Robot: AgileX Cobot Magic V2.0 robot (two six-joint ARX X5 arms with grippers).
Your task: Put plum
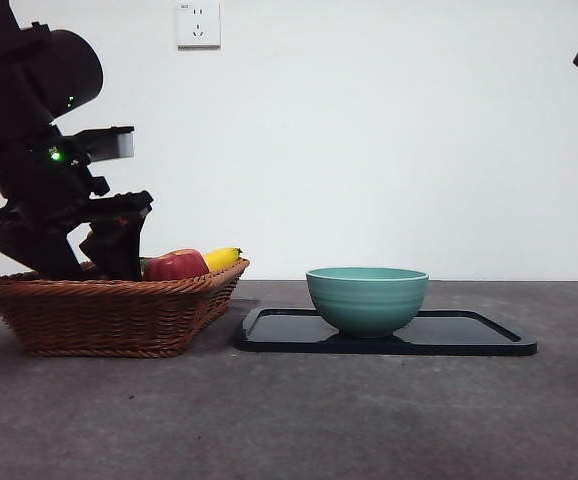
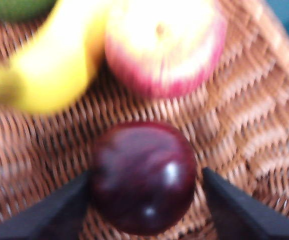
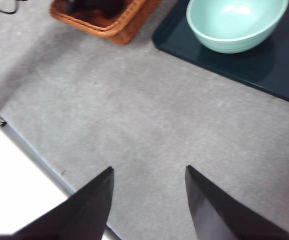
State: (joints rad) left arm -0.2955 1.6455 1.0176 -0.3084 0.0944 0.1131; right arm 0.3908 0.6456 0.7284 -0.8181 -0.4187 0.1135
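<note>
Basket [image 2: 244, 130]: left pincer [image 2: 144, 197] flanks plum [image 2: 143, 176].

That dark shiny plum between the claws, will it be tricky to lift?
Probably a little. The plum is round with a glossy skin, so it may slip or roll on the wicker basket. The left gripper has a jaw on each side of it, which should steady it.

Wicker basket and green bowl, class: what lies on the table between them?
In the front view, only bare grey table and the near edge of the black tray separate the brown wicker basket and the green ceramic bowl.
</note>
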